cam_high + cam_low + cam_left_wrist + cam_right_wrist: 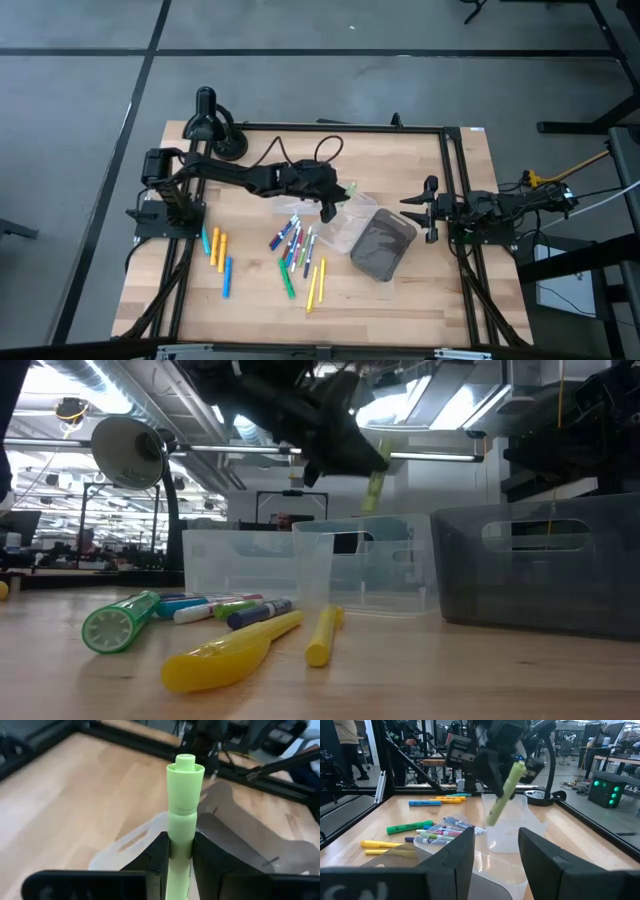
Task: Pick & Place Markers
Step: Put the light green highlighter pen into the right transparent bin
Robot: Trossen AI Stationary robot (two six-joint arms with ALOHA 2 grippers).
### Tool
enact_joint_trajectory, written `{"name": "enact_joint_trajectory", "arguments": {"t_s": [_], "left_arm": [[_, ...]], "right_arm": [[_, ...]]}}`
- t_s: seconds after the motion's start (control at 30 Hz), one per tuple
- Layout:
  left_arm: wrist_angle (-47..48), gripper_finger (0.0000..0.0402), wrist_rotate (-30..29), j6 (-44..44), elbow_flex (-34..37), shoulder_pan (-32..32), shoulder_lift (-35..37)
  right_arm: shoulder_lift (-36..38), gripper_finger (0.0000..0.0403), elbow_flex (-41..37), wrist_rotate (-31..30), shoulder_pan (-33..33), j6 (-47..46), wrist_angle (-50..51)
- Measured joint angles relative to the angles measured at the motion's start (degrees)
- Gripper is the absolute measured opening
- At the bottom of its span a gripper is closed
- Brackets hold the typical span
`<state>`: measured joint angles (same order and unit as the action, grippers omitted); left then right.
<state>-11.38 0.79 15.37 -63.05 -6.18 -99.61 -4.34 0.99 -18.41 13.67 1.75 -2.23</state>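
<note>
My left gripper [333, 203] is over the middle of the table, shut on a light green marker [182, 805]. The marker [504, 795] slants down over a clear plastic tray [512, 832] and touches nothing below. Several more markers [294, 243] in mixed colours lie flat on the wood to the left of the trays, with others [216, 250] near the left arm's base. My right gripper [495, 857] waits at the right side of the table, open, with nothing between its fingers. My left gripper pinches the green marker's barrel [180, 847] between its two fingers [159, 857]. The marker runs across the fingers, and its stepped end [185, 767] sticks up well above them. It is lifted clear, tilted, its free end lowest above the clear tray.
A dark grey bin [384, 246] stands just right of the clear trays [350, 222], between the two arms. A black desk lamp [212, 128] stands at the far left corner. A black frame rail [460, 190] runs along the table's right side.
</note>
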Motion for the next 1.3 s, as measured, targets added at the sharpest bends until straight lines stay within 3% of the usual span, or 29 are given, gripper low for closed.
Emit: {"name": "enact_joint_trajectory", "arguments": {"t_s": [0.53,1.13,1.3], "left_arm": [[-0.51,0.0059,2.87,7.85,0.09,-0.19,-3.83],[0.55,0.0059,3.41,10.02,0.03,0.14,-6.55],[0.42,0.0075,3.23,9.54,0.07,0.14,-6.56]], "right_arm": [[-0.02,0.0152,0.0,0.0,-0.01,0.0,-0.01],[0.0,0.0152,0.0,0.0,-0.02,0.05,0.01],[-0.02,0.0152,0.0,0.0,0.0,0.06,-0.01]]}}
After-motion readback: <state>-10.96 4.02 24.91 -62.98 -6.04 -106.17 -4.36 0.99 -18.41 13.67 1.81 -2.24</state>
